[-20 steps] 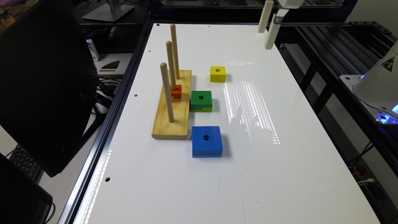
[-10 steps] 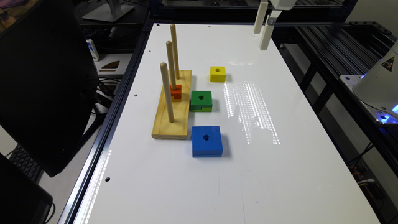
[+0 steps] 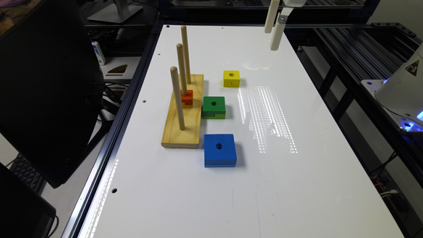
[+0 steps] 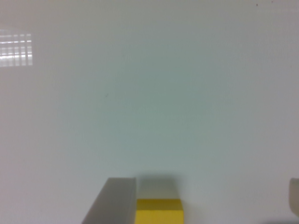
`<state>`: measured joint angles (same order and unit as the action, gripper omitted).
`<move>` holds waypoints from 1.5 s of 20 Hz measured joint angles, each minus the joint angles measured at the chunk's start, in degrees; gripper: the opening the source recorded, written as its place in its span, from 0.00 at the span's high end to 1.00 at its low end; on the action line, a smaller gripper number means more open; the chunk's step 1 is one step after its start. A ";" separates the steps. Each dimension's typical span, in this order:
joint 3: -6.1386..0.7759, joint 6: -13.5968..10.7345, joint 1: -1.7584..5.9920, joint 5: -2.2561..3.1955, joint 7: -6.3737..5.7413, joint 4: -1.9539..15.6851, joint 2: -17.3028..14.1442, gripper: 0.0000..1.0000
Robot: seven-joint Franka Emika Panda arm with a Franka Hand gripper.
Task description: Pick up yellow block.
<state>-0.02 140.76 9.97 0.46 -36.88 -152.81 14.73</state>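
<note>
Lying nearest the exterior camera on the white table (image 3: 297, 185), the blue block (image 3: 219, 150) sits flat, well apart from the gripper (image 3: 273, 31), which hangs high over the table's far end toward the exterior view's right. Just beside the blue block, toward the exterior view's left, begins the wooden base (image 3: 183, 114), carrying three upright pegs (image 3: 177, 98) in a row; an orange block (image 3: 187, 98) sits on the middle peg, resting on the base. The green block (image 3: 214, 107) lies touching or nearly touching the base's long edge, between the blue block and the yellow block (image 3: 231, 78). The yellow block, with its round hole facing up, rests flat on the table, alone, closest of all the blocks to the gripper yet clear of it, nearer the camera and toward the exterior view's left of the fingers. In the wrist view, the yellow block (image 4: 159, 211) shows at the frame's edge just beside one grey finger (image 4: 114, 200), the other finger (image 4: 294, 192) standing well apart, so the jaws are spread wide with nothing between them but bare table (image 4: 149, 93).
</note>
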 joint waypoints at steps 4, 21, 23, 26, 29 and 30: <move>0.00 0.00 0.65 0.01 0.75 2.11 -2.34 0.00; 0.00 0.00 2.00 0.01 2.17 6.55 -6.74 0.00; 0.00 0.00 2.11 0.01 2.26 6.97 -7.21 0.00; 0.00 0.00 2.13 0.01 2.27 7.25 -7.55 0.00; 0.00 0.00 2.13 0.01 2.28 7.57 -7.86 0.00; 0.00 0.00 2.13 0.01 2.28 7.62 -7.87 0.00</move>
<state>-0.02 140.76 12.10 0.47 -34.61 -145.19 6.86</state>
